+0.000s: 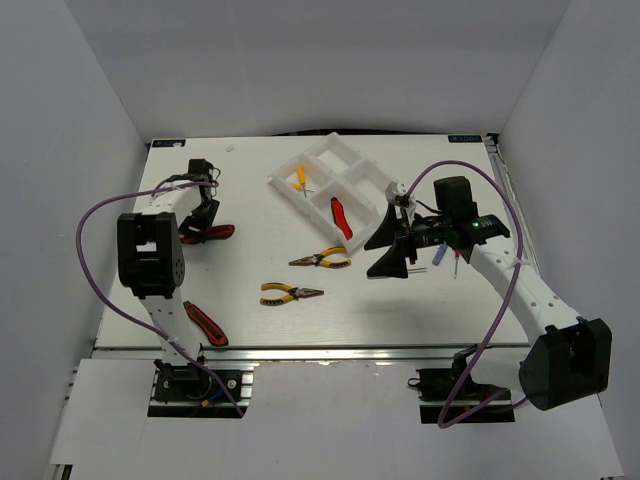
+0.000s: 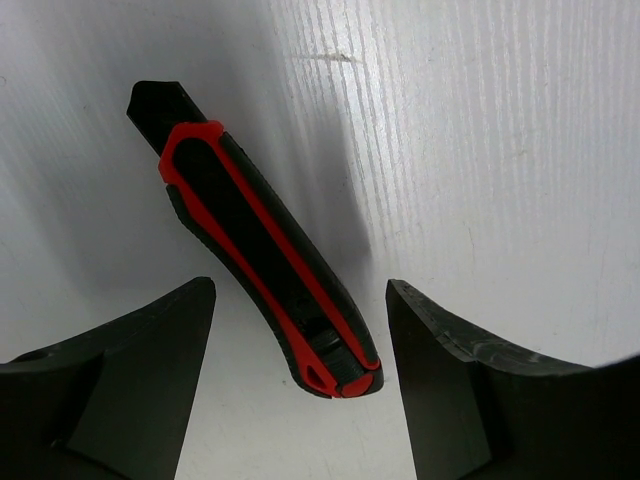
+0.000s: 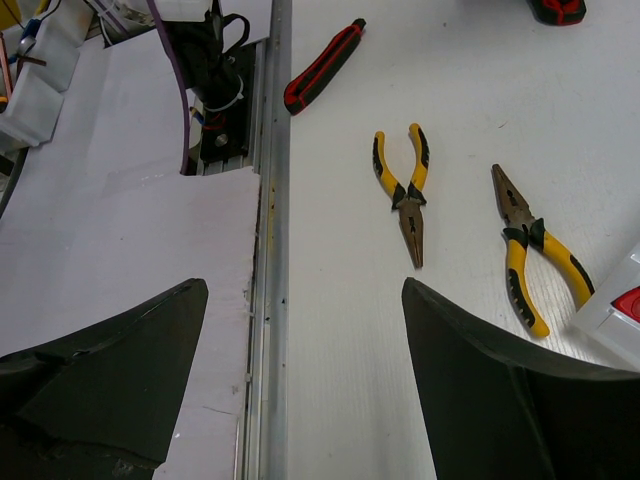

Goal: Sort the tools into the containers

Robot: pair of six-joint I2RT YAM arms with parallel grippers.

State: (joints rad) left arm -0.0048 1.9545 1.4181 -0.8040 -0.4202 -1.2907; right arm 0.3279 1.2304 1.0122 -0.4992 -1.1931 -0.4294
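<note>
left gripper [image 2: 300, 290] closing astride red-and-black utility knife [image 2: 262, 262] left of white divided plastic tray [image 1: 300, 158] | right gripper [image 3: 303, 285] being held spread beside tray

White four-compartment tray [image 1: 336, 139] lies skewed, holding a small yellow-handled tool [image 1: 301, 177] and a red knife [image 1: 343, 218] in separate compartments. Two yellow-handled pliers [image 1: 320, 259] [image 1: 291, 293] lie flat nearer than the tray. Two red-and-black knives [image 1: 212, 233] [image 1: 206, 322] lie well left of it.
</note>
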